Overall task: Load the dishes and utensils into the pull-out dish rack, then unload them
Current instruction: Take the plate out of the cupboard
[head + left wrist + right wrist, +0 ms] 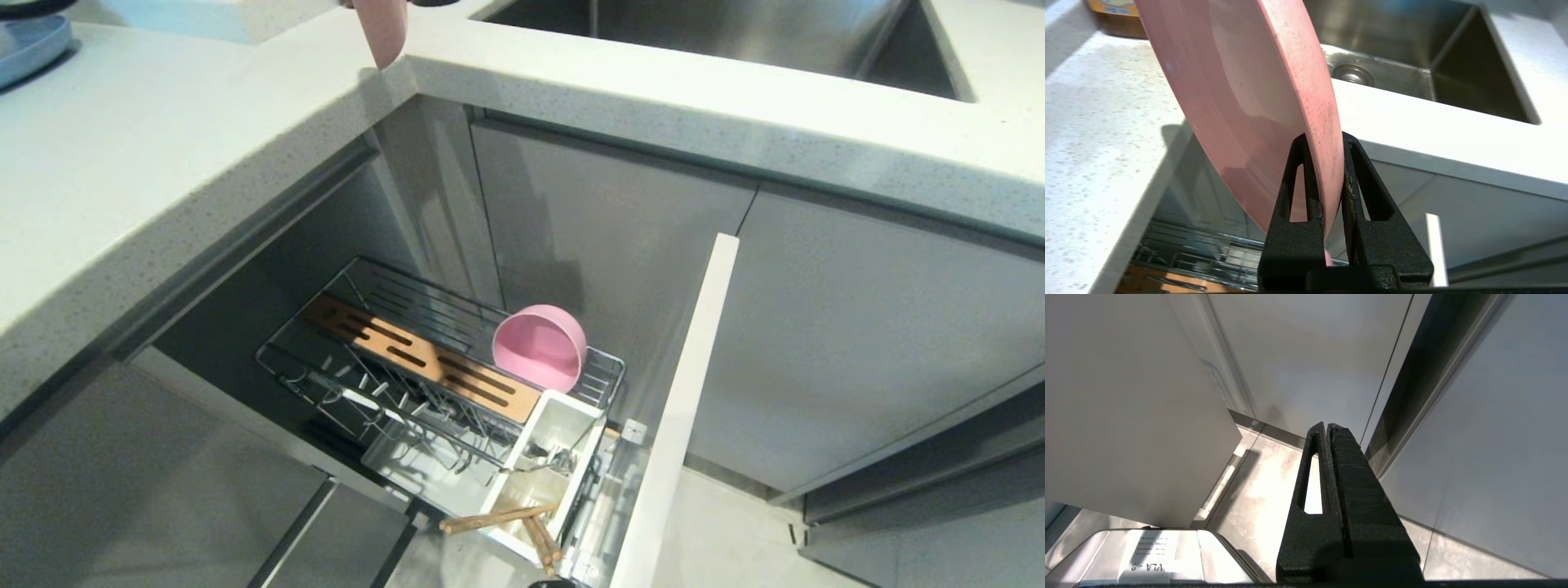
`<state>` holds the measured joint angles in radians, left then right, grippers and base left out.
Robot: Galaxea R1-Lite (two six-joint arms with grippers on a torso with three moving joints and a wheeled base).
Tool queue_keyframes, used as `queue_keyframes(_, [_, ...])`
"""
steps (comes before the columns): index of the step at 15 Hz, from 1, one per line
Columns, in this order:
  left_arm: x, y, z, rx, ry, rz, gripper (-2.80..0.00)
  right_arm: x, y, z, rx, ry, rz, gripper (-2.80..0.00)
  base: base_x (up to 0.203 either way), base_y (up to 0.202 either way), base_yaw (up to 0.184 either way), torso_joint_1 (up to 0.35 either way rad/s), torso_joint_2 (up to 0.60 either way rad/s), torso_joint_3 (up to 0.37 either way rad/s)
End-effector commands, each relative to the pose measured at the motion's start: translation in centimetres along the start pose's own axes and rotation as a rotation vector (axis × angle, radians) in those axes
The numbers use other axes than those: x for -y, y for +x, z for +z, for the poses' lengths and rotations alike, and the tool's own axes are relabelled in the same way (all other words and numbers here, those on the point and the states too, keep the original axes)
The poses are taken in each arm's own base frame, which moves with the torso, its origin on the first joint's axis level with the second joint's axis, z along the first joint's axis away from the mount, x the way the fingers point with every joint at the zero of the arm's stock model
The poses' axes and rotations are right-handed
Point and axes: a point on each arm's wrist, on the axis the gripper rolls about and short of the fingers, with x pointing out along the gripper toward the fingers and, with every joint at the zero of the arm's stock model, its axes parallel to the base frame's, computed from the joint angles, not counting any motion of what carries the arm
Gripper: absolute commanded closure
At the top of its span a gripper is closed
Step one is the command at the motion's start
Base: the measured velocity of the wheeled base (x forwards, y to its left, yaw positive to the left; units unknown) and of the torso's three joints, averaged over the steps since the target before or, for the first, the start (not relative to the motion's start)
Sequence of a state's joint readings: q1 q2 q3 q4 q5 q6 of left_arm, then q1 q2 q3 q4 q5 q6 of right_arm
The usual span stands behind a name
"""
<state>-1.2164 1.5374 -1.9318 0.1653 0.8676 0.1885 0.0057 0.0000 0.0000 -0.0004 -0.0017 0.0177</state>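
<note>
Pink plate [1249,102] stands on its edge in the left gripper [1325,175], whose black fingers [1298,183] are narrow and pinch its rim from both faces. In the head view only the lower tip of the plate shows, at the top edge, above the inner corner of the white table [163,163]. The pull-out dish rack [343,367] lies well below it and toward the robot, drawn out from the cabinet under the table.

The plate is held upright, so its flat faces already suit the chrome prongs [367,388], which stand in the part of the rack nearer the robot, beside the slotted wooden board [424,359]. I judge that the coming move is mainly down and inward, past the table edge, and that the plate plane must be lined up with the gaps between the prongs.

The pink bowl [540,347] leans on its side at the far right end of the rack. The chopsticks [498,517] and the fork [551,461] are in the white utensil caddy [563,425]. The right gripper [1329,428] hangs low beside the cabinet fronts, its fingers pressed together on nothing.
</note>
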Motion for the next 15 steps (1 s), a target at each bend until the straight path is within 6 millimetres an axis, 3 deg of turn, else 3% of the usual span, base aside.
queue_keyframes(1, [-0.5,0.5,-0.1,0.001,0.005,0.035,0.0,0.0,0.0,0.0,-0.002,0.0,0.0,0.0,0.0,0.0,0.0,0.0,0.0,0.0])
queue_keyframes(8, [-4.6,3.2,0.5,0.077,0.006,0.233,0.0,0.0,0.0,0.0,-0.001,0.0,0.001,0.0,0.0,0.0,0.0,0.0,0.0,0.0])
queue_keyframes(13, [-6.6,4.0,0.7,0.1,0.008,0.331,0.0,0.0,0.0,0.0,-0.002,-0.001,0.001,0.0,0.0,0.0,0.0,0.0,0.0,0.0])
queue_keyframes(15, [-8.2,4.3,0.8,0.109,0.018,0.406,0.0,0.0,0.0,0.0,-0.001,0.0,0.0,0.0,0.0,0.0,0.0,0.0,0.0,0.0])
